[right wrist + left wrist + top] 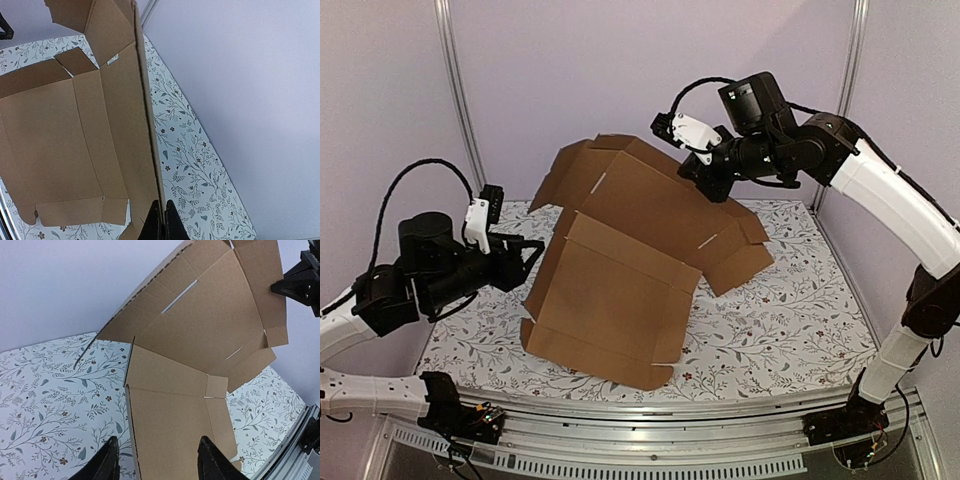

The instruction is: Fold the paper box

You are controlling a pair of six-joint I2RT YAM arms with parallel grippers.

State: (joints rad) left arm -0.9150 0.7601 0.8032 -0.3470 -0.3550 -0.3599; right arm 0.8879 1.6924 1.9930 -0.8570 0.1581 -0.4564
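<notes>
The paper box point(620, 250) is a plain brown die-cut cardboard sheet, partly bent, lifted at its far right and resting on the table at its near left. My right gripper point(700, 180) is shut on the sheet's far edge and holds it up; in the right wrist view its fingertips point(163, 220) pinch the thin cardboard edge point(145, 100). My left gripper point(532, 256) is open, just left of the sheet's near panel. In the left wrist view its fingers point(109, 460) straddle the near panel point(170, 420) without touching it.
The table point(780, 320) has a white cloth with a grey floral print. Pale walls and metal posts point(455, 90) close the back and sides. A metal rail point(700, 440) runs along the near edge.
</notes>
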